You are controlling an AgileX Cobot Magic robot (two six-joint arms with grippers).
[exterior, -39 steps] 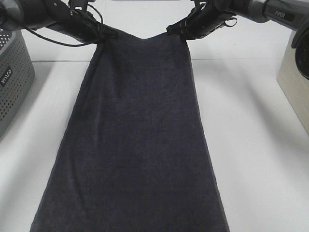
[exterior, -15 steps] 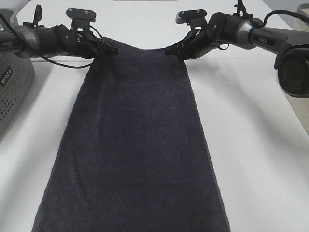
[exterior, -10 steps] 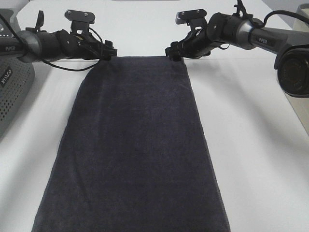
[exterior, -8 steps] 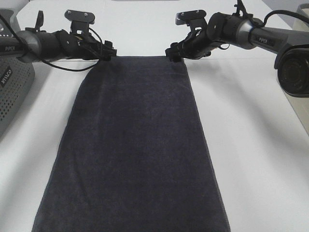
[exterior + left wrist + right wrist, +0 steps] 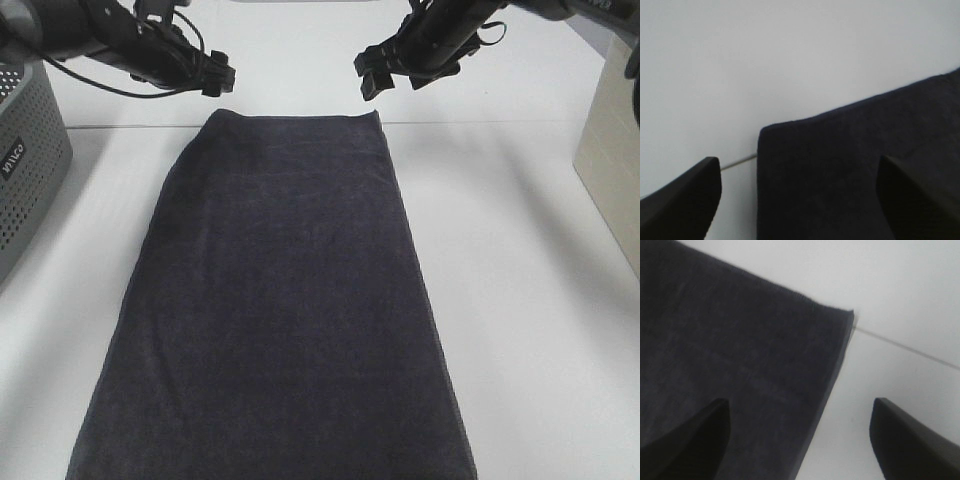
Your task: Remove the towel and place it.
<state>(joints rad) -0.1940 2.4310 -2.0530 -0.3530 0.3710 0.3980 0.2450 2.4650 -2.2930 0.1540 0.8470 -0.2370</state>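
- You have the white surface (image 5: 520, 300) filling the high view, with a thin seam line running across it just behind the towel's far edge
- The towel (image 5: 280, 300) lies flat and spread lengthwise down the middle of the surface, its far hem square and its near end cut off by the frame; nothing rests on it
- Only the high view gives you the whole cloth; the left wrist view shows just one far corner of it (image 5: 840, 170), and the right wrist view the other far corner (image 5: 730, 355) with its hemmed edge and the seam line beside it
- The grey perforated basket (image 5: 25, 170) stands at the left edge, well apart from the towel, and shows in neither wrist view
- A pale box-like object (image 5: 610, 160) sits at the right edge, partly cut off
- The left gripper (image 5: 215, 80) hangs above and behind the left far corner, its fingers (image 5: 685, 200) spread wide, holding nothing and clear of the cloth
- The right gripper (image 5: 372, 80) hangs above the right far corner, fingers (image 5: 905, 440) likewise parted and empty
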